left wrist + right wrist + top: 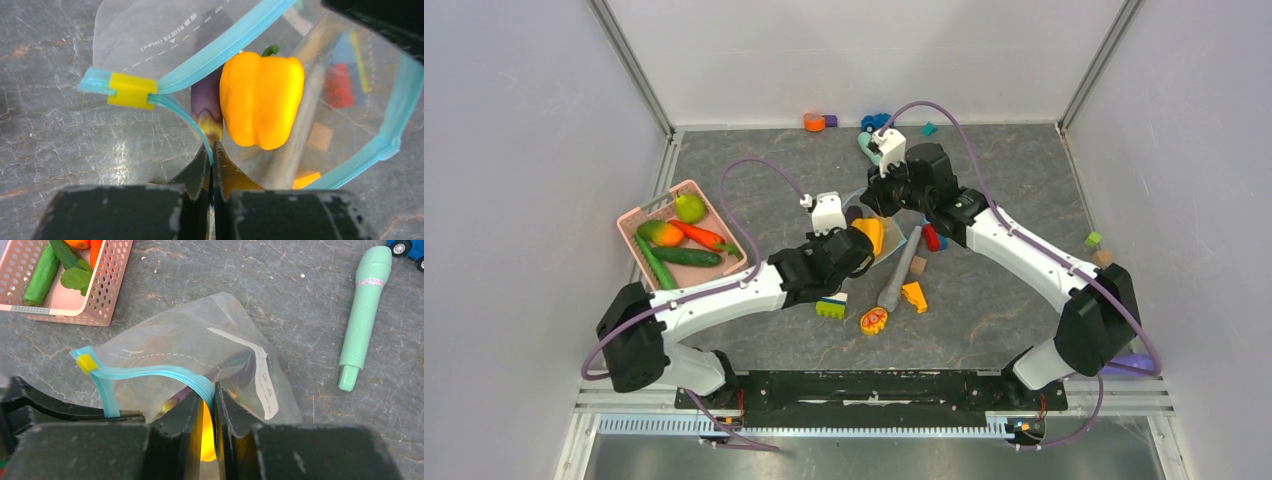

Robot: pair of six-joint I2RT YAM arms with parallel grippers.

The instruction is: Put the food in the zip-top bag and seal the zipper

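Pinching the zipper (225, 47) in my closed left gripper (212, 150); my right gripper (209, 392) is sitting barely parted at that strip, grip unclear. The pepper (260, 100) and eggplant (205, 97) are lying inside the zip-top bag (200, 340).

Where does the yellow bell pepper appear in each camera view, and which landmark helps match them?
Top external: yellow bell pepper at centre, where the two arms meet.
Left wrist: centre, inside the zip-top bag, beside the eggplant.
Right wrist: only a yellow sliver of pepper, bottom centre, below the zipper.
Shared landmark: the yellow slider on the teal zipper, seen in both wrist views.
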